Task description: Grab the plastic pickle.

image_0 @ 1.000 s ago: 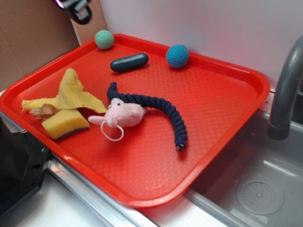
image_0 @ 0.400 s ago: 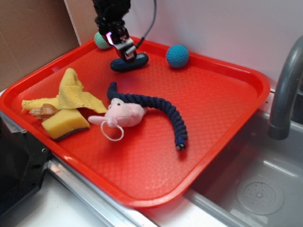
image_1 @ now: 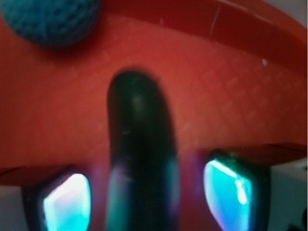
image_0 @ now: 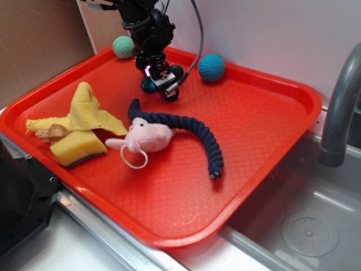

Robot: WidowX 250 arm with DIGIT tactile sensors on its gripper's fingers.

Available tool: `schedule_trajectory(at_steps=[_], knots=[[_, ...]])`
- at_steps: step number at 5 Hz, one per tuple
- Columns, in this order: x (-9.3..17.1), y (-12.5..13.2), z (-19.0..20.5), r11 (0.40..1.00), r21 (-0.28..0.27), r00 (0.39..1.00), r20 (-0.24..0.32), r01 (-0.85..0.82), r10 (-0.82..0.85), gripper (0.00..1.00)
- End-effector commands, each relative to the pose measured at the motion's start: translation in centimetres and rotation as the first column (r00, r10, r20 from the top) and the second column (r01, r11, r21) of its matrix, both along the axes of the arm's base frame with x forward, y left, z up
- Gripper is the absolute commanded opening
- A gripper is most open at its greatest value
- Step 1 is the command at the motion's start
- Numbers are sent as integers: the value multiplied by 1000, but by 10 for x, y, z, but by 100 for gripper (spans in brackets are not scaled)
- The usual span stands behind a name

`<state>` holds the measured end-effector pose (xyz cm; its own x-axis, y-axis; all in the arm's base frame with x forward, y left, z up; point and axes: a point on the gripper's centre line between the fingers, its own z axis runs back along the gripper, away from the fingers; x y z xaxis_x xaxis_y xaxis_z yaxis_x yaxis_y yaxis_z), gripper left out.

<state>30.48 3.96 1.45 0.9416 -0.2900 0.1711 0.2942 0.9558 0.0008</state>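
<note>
Now the hand [image_0: 164, 83] stands open astride the plastic pickle [image_1: 139, 159] at the far side of the red tray [image_0: 265, 141]; smooth, stiff and likely slippery, it wants pinching mid-length.

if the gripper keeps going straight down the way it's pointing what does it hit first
Most likely the smooth dark green capsule-shaped plastic pickle, lying between the open gripper's fingers. Below it is only the red plastic tray. Depth is blurry.
</note>
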Motion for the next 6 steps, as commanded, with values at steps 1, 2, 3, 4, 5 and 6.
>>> schedule_trajectory(at_steps=[1, 2, 3, 4, 5, 6], knots=[[-4, -7, 14, 999, 34, 1000, -15, 12, -11, 0], [-27, -7, 64, 998, 30, 997, 58, -50, 48, 0], [-57, -11, 113, 987, 32, 981, 117, -160, 155, 0], [-81, -11, 162, 948, -48, 937, 139, -316, 320, 0], [-86, -18, 195, 914, -80, 909, 102, -398, 405, 0], [-83, -24, 219, 897, -76, 898, 36, -435, 438, 0]])
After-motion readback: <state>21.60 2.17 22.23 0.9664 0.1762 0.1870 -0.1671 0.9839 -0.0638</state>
